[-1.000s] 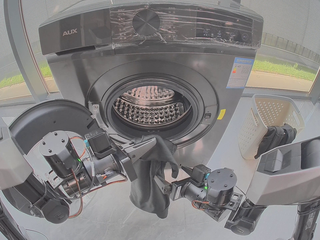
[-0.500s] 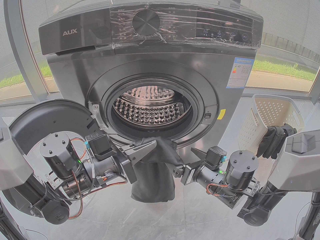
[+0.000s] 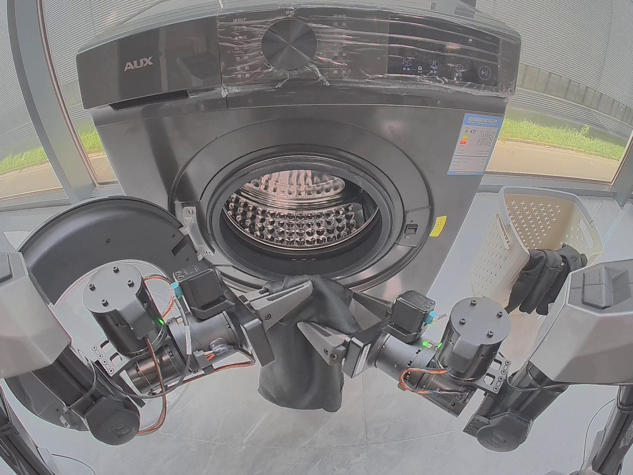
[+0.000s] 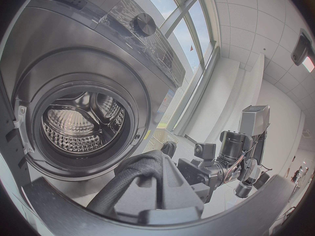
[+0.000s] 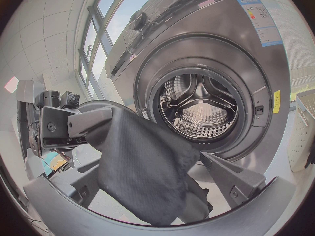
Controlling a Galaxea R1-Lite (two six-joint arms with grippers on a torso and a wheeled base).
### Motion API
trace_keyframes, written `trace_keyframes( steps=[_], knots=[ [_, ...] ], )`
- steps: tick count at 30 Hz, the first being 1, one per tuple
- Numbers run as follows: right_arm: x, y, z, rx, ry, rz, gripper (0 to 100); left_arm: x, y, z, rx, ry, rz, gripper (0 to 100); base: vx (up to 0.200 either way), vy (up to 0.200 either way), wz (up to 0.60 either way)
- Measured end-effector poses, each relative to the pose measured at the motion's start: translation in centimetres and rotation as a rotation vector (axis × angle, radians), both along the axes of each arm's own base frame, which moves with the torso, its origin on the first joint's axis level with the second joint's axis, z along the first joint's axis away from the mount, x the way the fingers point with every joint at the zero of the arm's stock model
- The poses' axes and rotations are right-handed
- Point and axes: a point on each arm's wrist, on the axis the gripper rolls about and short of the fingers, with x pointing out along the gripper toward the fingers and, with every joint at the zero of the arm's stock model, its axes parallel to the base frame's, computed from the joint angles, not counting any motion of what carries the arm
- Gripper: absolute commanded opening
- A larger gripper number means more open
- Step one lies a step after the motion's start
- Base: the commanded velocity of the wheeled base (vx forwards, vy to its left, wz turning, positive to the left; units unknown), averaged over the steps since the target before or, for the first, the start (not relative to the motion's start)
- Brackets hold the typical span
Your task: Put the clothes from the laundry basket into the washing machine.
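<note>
A dark garment (image 3: 303, 364) hangs in front of the washing machine (image 3: 297, 120), just below its open drum (image 3: 300, 216). My left gripper (image 3: 290, 296) is shut on the garment's top edge, and the cloth (image 4: 137, 171) drapes over its fingers. My right gripper (image 3: 328, 313) is open at the garment's right side. The cloth (image 5: 144, 167) lies between its spread fingers (image 5: 229, 177). The white laundry basket (image 3: 527, 232) stands on the floor at the right, with another dark garment (image 3: 544, 275) hanging over its front rim.
The round machine door (image 3: 92, 239) stands swung open at the left, behind my left arm. Pale floor tiles (image 3: 395, 443) lie below the hanging cloth. Windows run behind the machine.
The right gripper rose from low on the cloth, drew off to the right, then came back left with its fingers spread around the garment. The cloth's lower hem lifted. The left gripper barely shifted.
</note>
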Motion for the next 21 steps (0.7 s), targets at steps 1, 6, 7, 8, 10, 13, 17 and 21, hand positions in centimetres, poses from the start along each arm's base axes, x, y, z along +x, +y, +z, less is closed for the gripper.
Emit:
trace_keyframes(
  steps=[1,6,7,8,10,13,17,21],
  knots=[
    [0.0,0.1,0.1,0.003,-0.003,0.002,100,0.0,0.0,0.0,0.001,0.002,0.000,0,0.000,0.000,0.00],
    [-0.1,0.5,0.2,0.009,-0.010,0.011,0,0.0,-0.1,-0.1,0.002,0.004,-0.003,0,0.000,0.000,0.00],
    [-0.1,0.6,0.2,0.009,-0.010,0.011,0,0.0,-0.1,-0.1,0.002,0.004,-0.004,0,0.000,0.000,0.00],
    [0.0,0.6,0.1,0.009,-0.011,0.009,0,0.0,-0.1,-0.1,0.001,0.004,-0.004,0,0.000,0.000,0.00],
    [0.0,0.7,0.0,0.002,-0.014,0.009,0,0.0,-0.1,-0.1,0.000,0.003,-0.005,0,0.000,0.000,0.00],
    [0.0,0.8,0.0,-0.001,-0.018,0.010,0,-0.1,-0.3,0.0,-0.002,0.004,-0.011,0,0.000,0.000,0.00],
    [0.1,1.0,0.1,0.004,-0.024,0.013,0,-0.3,-0.5,-0.1,-0.001,0.006,-0.022,0,0.000,0.000,0.00],
    [-0.2,1.3,0.2,0.009,-0.025,0.020,0,-0.5,-0.6,-0.1,-0.001,0.009,-0.028,0,0.000,0.000,0.00]
  ],
)
